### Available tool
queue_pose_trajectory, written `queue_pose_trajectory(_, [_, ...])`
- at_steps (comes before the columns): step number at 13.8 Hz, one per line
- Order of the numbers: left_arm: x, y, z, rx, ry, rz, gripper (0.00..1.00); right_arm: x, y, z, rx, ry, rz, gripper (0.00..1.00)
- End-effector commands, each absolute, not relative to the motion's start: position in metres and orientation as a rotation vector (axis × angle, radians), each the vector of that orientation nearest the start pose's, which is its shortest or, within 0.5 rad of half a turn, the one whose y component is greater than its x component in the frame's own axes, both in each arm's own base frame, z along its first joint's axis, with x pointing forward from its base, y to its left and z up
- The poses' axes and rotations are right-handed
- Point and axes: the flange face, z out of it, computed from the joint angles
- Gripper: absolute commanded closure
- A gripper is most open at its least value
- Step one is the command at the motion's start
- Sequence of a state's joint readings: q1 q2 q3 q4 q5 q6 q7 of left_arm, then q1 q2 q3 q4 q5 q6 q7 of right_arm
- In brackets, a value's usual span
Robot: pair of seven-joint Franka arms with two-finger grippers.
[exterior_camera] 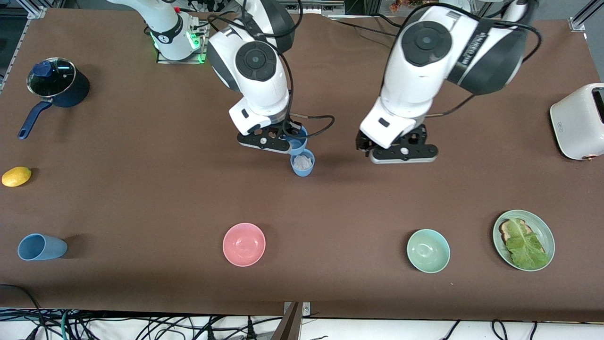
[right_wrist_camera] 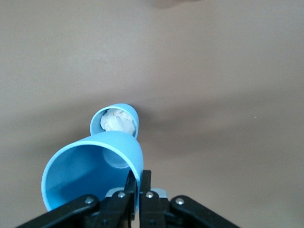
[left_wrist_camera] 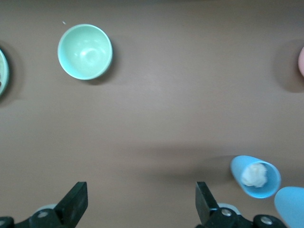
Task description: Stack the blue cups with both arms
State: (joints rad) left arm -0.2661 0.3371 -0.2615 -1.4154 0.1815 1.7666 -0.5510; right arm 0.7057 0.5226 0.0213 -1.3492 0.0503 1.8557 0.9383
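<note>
Because the stack needs one cup lowered into another, from the front view my right gripper (exterior_camera: 283, 138) has its fingers pinched on the rim of a blue cup (exterior_camera: 297, 141), holding it up over the table, almost above the standing cup (exterior_camera: 302, 163). That standing cup sits mid-table with something white and crumpled inside, which may keep the held cup from seating fully. My left gripper (exterior_camera: 401, 153) hangs near it toward the left arm's end, on the move. A third blue cup (exterior_camera: 41, 247) lies on its side well apart, at the right arm's end, nearer the camera than the lemon (exterior_camera: 16, 176).

From the left wrist view, my left fingers (left_wrist_camera: 73, 204) stand wide with nothing between them; the filled cup (left_wrist_camera: 256, 175) shows off to the side, the green bowl (left_wrist_camera: 85, 52) well apart.

From the right wrist view, my fingertips (right_wrist_camera: 139, 190) clamp the held cup's wall (right_wrist_camera: 92, 175), one finger inside and one outside, its mouth tilted toward the camera, with the filled cup (right_wrist_camera: 115, 121) standing below.
</note>
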Motion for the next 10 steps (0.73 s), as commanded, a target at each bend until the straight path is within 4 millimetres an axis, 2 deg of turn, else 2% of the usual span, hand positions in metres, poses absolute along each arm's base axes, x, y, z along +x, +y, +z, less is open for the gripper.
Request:
queue_pose_trajectory(1, [0.604, -0.252, 0.534, -3.08, 0.124, -0.088, 0.0, 0.53, 0.481, 0.415, -3.074, 0.41, 0.04, 1.0])
queue_pose_trajectory(3, [0.617, -0.209, 0.542, -3.065, 0.19, -0.1, 0.0, 0.529, 0.487, 0.404, -3.076, 0.42, 0.031, 1.0])
queue_pose_trajectory(5, [0.624, -0.177, 0.549, -3.039, 0.26, -0.11, 0.0, 0.531, 0.487, 0.395, -3.091, 0.412, 0.01, 1.0])
queue_pose_trajectory(10, [0.63, -0.093, 0.568, -3.004, 0.199, -0.108, 0.0, 0.534, 0.49, 0.379, -3.106, 0.409, -0.006, 1.0])
